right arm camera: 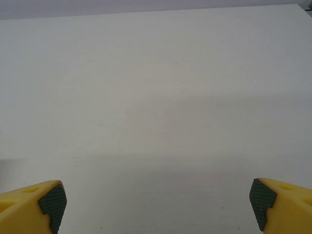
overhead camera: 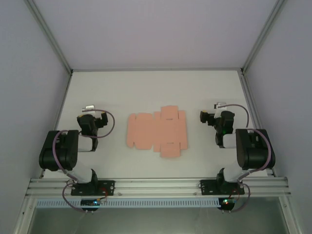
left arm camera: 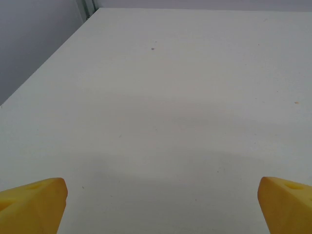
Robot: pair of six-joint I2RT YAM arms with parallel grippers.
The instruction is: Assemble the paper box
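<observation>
Fingers of left pincer (left arm camera: 161,195), right pincer (right arm camera: 158,195) cut by bottom edge; paper box (overhead camera: 157,131) creases probably too faint.

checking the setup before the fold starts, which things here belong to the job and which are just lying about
For the job: flat salmon-pink paper box sheet, unfolded; left pincer, open; right pincer, open.
Not part of it: white table; aluminium frame rail at the near edge; grey side walls.

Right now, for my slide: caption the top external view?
Unfolded paper box flat on table between left gripper and right gripper, both open.
</observation>
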